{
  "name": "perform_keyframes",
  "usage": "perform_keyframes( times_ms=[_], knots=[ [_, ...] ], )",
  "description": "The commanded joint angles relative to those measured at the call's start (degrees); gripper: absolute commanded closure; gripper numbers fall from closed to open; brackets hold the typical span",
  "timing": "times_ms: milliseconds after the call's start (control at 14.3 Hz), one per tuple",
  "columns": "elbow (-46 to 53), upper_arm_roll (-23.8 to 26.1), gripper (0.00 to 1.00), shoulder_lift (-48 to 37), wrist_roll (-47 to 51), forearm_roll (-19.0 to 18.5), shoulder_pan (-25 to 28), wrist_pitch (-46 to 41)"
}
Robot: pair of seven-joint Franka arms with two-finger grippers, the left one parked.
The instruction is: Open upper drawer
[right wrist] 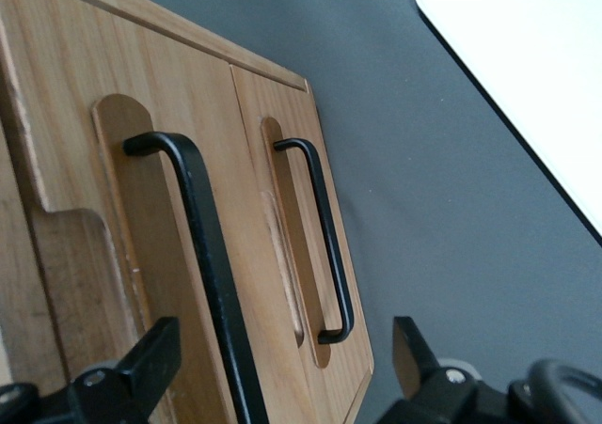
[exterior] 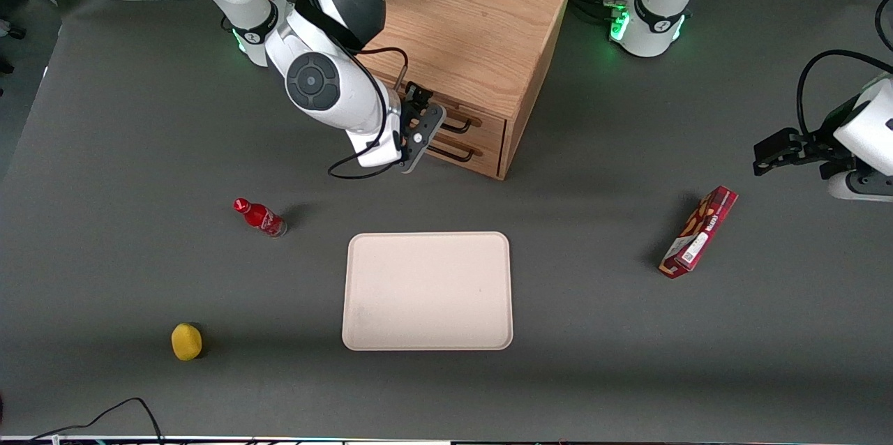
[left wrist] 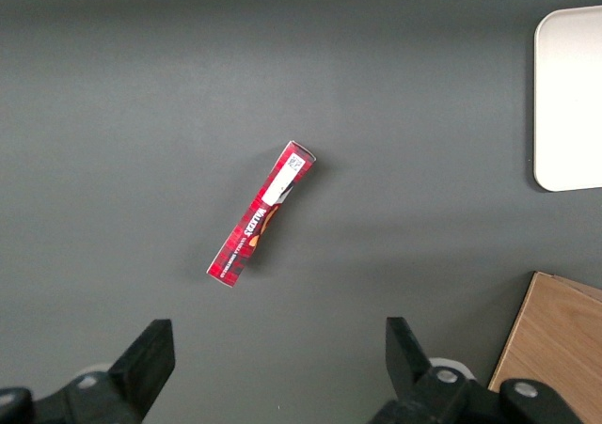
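Note:
The light oak cabinet stands on the table far from the front camera. Its upper drawer looks shut, its front level with the lower drawer. My right gripper hangs directly in front of the drawer fronts, open and empty. In the right wrist view the upper drawer's black wire handle runs between my spread fingertips, close to one finger and not gripped. My gripper is open there too. The lower drawer's handle shows beside it.
A beige tray lies nearer the front camera than the cabinet and also shows in the right wrist view. A red bottle and a yellow lemon-like object lie toward the working arm's end. A red box lies toward the parked arm's end.

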Motion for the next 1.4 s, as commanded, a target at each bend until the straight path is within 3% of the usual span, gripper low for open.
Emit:
perform_keyframes(
  times_ms=[0, 419, 1116, 1326],
  knots=[
    [-0.21, 0.27, 0.00, 0.29, 1.96, -1.39, 1.03, 1.32],
    [0.76, 0.27, 0.00, 4.94, 3.81, -6.92, 0.77, 5.09],
    [11.39, -3.15, 0.00, 10.22, 3.46, -7.37, -0.02, 4.48],
    [14.81, -3.51, 0.00, 12.68, 3.28, -11.14, -0.02, 3.87]
  ],
)
